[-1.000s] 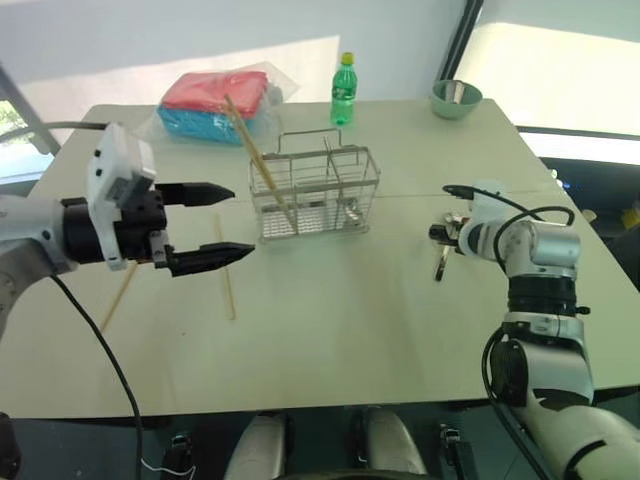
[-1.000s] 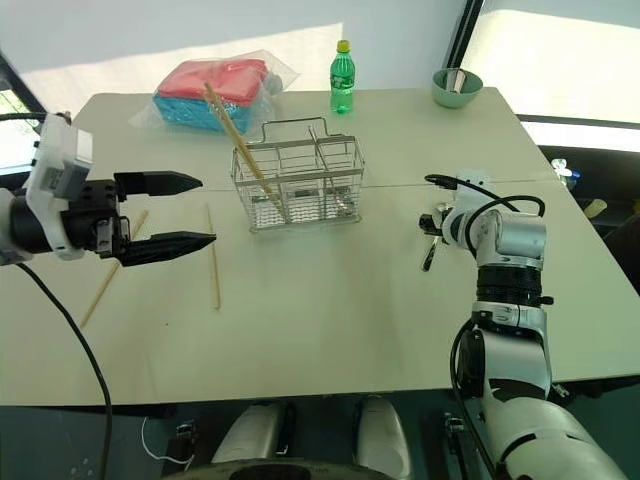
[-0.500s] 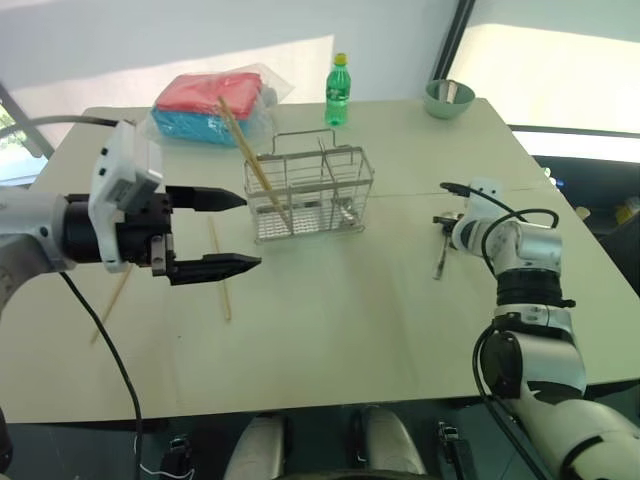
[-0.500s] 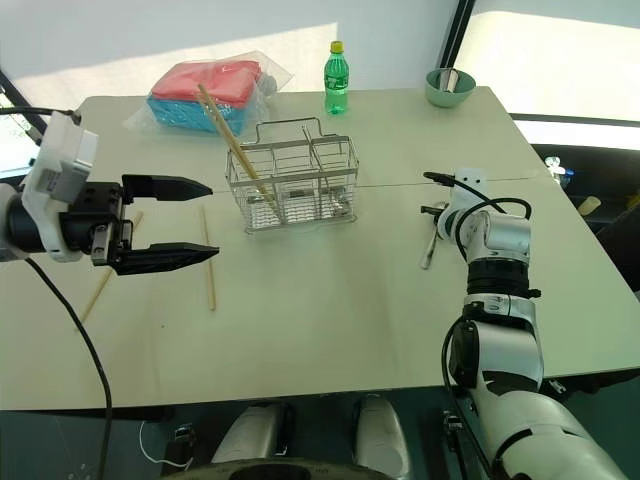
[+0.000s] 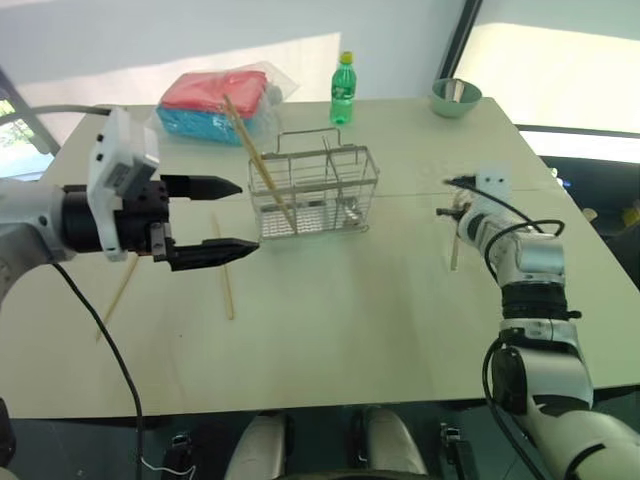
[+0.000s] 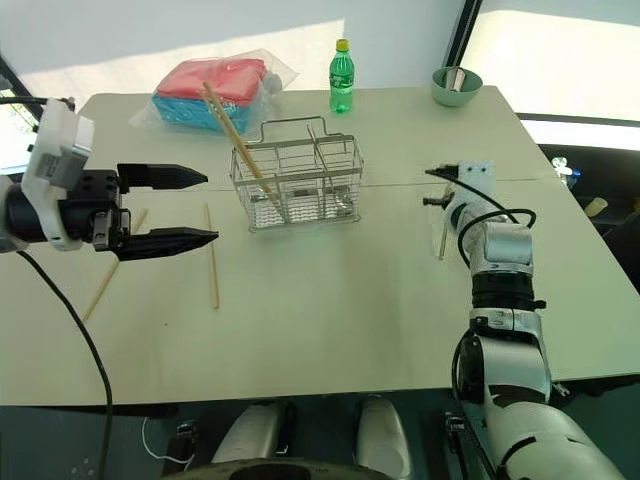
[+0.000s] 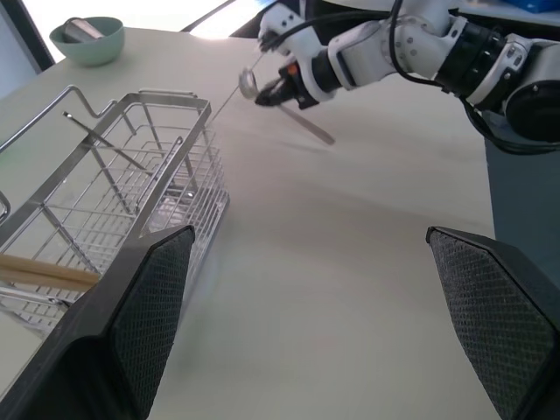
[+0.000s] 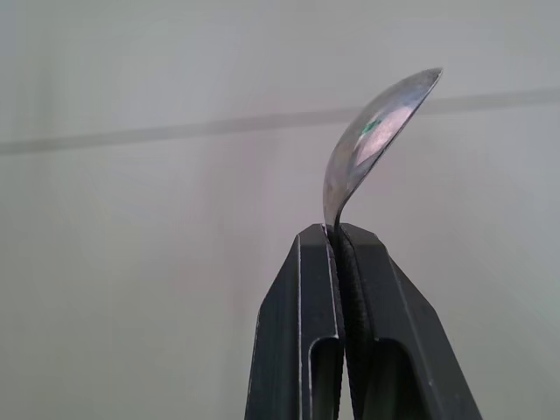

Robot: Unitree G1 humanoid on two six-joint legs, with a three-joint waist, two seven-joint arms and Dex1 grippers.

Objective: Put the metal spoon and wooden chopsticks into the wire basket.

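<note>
- Now my right gripper [image 8: 337,232] pinches the metal spoon [image 8: 372,140]; left gripper [image 5: 215,217] hangs spread.
- Next I carry it over the wire basket [image 5: 315,195] and drop it in.

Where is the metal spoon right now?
The metal spoon is pinched in the shut right gripper, held above the table on the robot's right side, to the right of the wire basket and apart from it.

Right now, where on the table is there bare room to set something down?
The near half of the pale table is bare, from the loose wooden chopstick across to the right gripper. Bare too between the silver wire basket and that gripper. The far left is crowded: red-and-blue packet, green bottle.
</note>
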